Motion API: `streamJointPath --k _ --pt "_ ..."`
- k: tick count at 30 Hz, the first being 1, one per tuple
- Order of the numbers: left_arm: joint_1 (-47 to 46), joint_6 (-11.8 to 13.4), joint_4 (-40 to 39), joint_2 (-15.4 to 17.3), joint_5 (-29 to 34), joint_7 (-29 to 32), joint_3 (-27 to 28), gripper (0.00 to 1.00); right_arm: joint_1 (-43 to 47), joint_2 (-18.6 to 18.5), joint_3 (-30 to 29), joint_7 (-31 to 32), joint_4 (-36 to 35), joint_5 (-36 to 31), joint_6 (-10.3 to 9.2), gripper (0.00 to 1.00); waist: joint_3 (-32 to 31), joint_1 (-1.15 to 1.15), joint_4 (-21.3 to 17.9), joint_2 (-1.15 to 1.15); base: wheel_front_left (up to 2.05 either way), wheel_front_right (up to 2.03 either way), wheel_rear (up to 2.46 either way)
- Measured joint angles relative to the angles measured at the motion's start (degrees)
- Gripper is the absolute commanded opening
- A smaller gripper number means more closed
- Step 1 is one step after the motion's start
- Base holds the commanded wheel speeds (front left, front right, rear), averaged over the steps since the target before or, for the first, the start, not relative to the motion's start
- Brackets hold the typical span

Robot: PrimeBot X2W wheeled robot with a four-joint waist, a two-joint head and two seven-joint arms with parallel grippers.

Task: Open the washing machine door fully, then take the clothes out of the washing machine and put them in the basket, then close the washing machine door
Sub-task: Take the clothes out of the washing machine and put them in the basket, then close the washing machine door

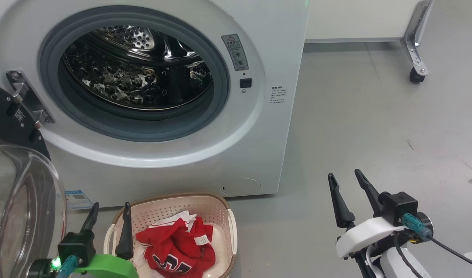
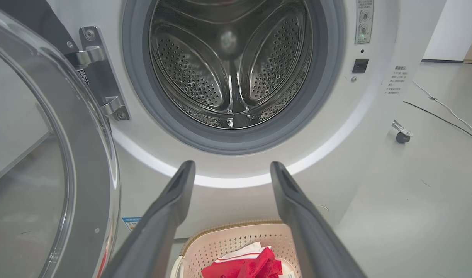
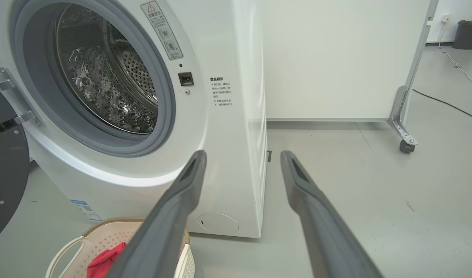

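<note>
- Clothes [image 1: 174, 243], red with white trim, lie heaped in the basket [image 1: 220, 202] before the washing machine [image 1: 259, 127].
- Swung wide at the left, the washing machine door [image 1: 23, 216] bares the steel drum [image 1: 135, 73].
- Fingers apart and empty, the left end effector [image 1: 111, 204] hovers at the basket's left rim.
- Over the floor [image 1: 375, 116] at right, the right end effector [image 1: 344, 173] is likewise spread.

Grey floor [image 1: 355, 127] is stretching toward three o'clock. A white panel [image 1: 355, 19] is standing on a caster [image 1: 415, 75] at one o'clock.
</note>
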Motion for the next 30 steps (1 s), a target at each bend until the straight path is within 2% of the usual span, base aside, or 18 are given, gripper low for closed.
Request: streamJointPath --k 30 --pt "3.0 1.4 -7.6 0.3 1.1 4.0 -0.7 1.0 0.2 0.5 -0.9 0.0 -0.9 -1.1 0.57 1.0 0.7 0.0 -0.2 0.0 -0.02 0.04 -0.02"
